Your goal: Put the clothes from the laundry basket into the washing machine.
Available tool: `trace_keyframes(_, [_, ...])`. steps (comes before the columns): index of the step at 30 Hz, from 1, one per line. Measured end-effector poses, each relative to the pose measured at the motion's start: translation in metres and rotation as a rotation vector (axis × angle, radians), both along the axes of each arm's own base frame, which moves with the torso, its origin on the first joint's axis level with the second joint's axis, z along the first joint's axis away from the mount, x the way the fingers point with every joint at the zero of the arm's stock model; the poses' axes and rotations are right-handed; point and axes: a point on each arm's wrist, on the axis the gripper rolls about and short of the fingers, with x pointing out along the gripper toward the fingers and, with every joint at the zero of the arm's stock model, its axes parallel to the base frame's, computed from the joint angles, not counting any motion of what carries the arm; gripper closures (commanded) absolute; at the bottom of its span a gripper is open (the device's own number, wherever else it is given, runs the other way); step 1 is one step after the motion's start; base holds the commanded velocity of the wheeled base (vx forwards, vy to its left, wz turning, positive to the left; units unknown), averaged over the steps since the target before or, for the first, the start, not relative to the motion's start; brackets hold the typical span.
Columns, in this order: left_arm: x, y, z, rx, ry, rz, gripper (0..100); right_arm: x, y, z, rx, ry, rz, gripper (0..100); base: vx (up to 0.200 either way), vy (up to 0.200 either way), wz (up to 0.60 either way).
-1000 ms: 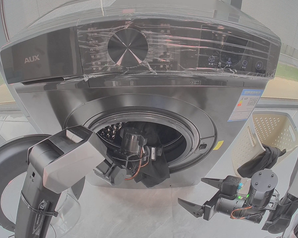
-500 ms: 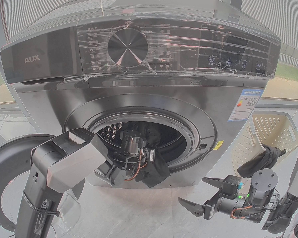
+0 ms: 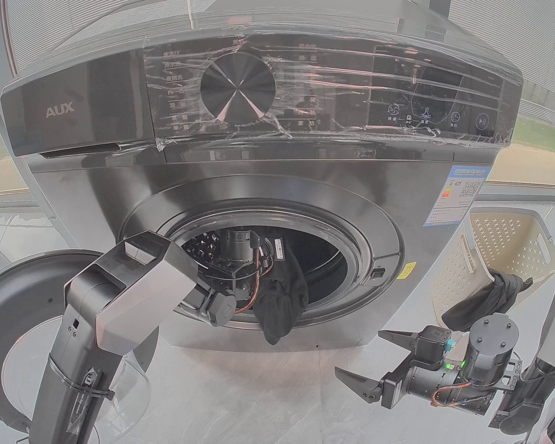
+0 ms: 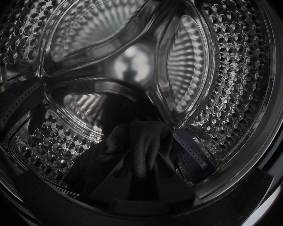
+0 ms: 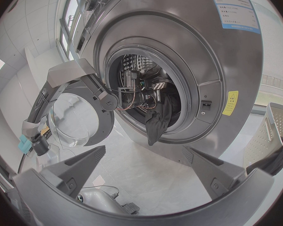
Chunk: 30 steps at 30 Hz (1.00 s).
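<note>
Floor [image 3: 259,396] of pale, glossy tile runs under a dark grey washing machine [image 3: 302,180], and slatted blinds [image 3: 74,7] cover the windows behind it. The machine's round door [image 3: 6,316] stands swung open on the robot's left. A cream perforated laundry basket [image 3: 518,235] stands upright by the machine's right side.

Clear film is taped over the control panel [image 3: 413,94] and its round dial [image 3: 237,87]. Small print surrounds the dial and a short logo sits on the drawer front. A blue-and-white label [image 3: 465,195] is stuck on the front at upper right, and a yellow sticker [image 3: 406,271] sits beside the door latch.

The left gripper [image 4: 144,170] is inside the mouth of the steel drum [image 4: 235,63], pinched closed on a black garment [image 3: 280,297]. The cloth bunches up between the fingers, and its loose end hangs out over the lower door rim and down the machine's front.

The right gripper [image 3: 359,354] hangs low before the machine, near the basket, with its fingers [image 5: 75,170] spread wide and holding nothing. A second black garment [image 3: 484,300] drapes over the basket's lower rim – well apart from those fingers.
</note>
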Motion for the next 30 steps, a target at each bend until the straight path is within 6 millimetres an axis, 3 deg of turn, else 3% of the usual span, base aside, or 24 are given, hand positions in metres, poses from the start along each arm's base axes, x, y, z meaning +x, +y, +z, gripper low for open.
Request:
trace_keyframes(1, [0.0, 0.0, -0.001, 0.0, 0.0, 0.001, 0, 0.0, 0.0, 0.0, 0.001, 0.0, -0.001, 0, 0.0, 0.0, 0.0])
trace_keyframes(9, [-0.008, -0.004, -0.004, 0.011, 0.028, -0.016, 0, 0.0, 0.0, 0.0, 0.0, 0.0, -0.002, 0, 0.0, 0.0, 0.0])
trace_keyframes(19, [-0.058, -0.002, -0.033, 0.134, 0.233, -0.132, 0, -0.001, -0.001, -0.001, -0.004, 0.004, -0.002, 0, 0.0, 0.0, 0.0])
trace_keyframes(24, [-0.065, -0.001, -0.037, 0.156, 0.258, -0.157, 0, -0.001, -0.002, -0.002, -0.008, 0.009, -0.002, 0, 0.0, 0.0, 0.0])
trace_keyframes(25, [-0.066, -0.001, -0.038, 0.165, 0.258, -0.16, 100, -0.001, -0.002, -0.002, -0.008, 0.01, -0.003, 0, 0.0, 0.0, 0.0])
trace_keyframes(30, [-0.064, -0.002, -0.041, 0.174, 0.254, -0.155, 100, -0.001, -0.002, -0.002, -0.009, 0.011, -0.004, 0, 0.0, 0.0, 0.0])
